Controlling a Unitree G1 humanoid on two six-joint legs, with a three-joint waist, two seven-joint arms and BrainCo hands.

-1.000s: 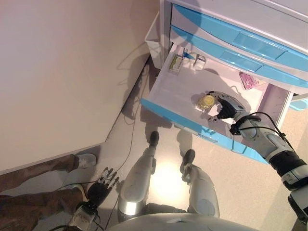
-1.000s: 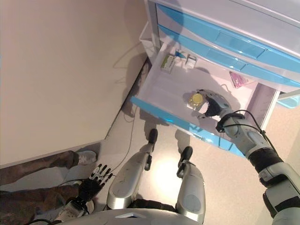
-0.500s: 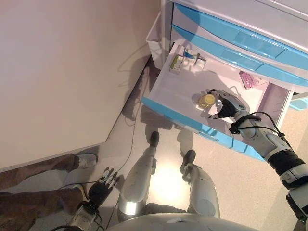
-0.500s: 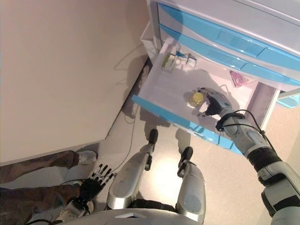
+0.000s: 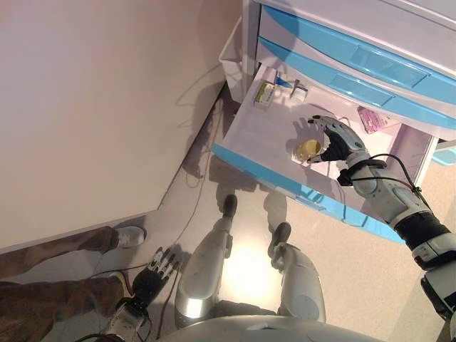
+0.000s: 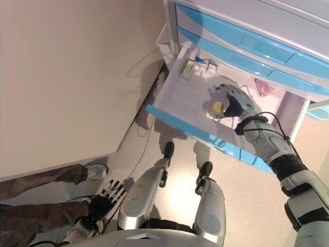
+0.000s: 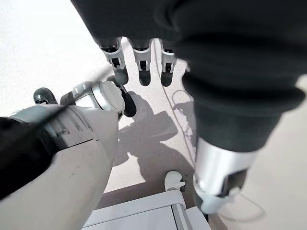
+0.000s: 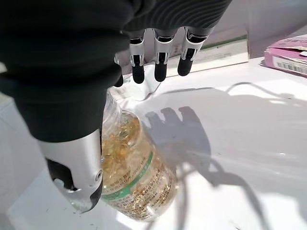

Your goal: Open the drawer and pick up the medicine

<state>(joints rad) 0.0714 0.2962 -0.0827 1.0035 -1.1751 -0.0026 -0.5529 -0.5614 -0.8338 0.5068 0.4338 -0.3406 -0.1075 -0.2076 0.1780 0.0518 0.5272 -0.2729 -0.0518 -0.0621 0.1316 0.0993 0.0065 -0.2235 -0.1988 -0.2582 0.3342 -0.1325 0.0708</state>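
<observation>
The low drawer (image 5: 261, 167), white with a blue front, stands pulled out. Inside it a clear medicine bottle (image 5: 307, 149) of yellow capsules stands upright. My right hand (image 5: 335, 140) hovers just over the bottle, open. In the right wrist view its fingers (image 8: 160, 61) reach straight past the bottle (image 8: 130, 168) and the thumb (image 8: 79, 167) hangs along the bottle's side. My left hand (image 5: 152, 273) hangs open low by the floor, far from the drawer.
A green-and-white box (image 5: 265, 93) and small white items (image 5: 296, 91) sit at the drawer's back left. A pink box (image 5: 370, 118) lies at its back right. Shut blue drawers (image 5: 356, 60) overhang it. A person's legs and shoe (image 5: 127, 236) are at the lower left, a wall beyond.
My right hand has moved from the near right side of the bottle to over it, deeper into the drawer. The bottle stands where it was. The left hand stays put.
</observation>
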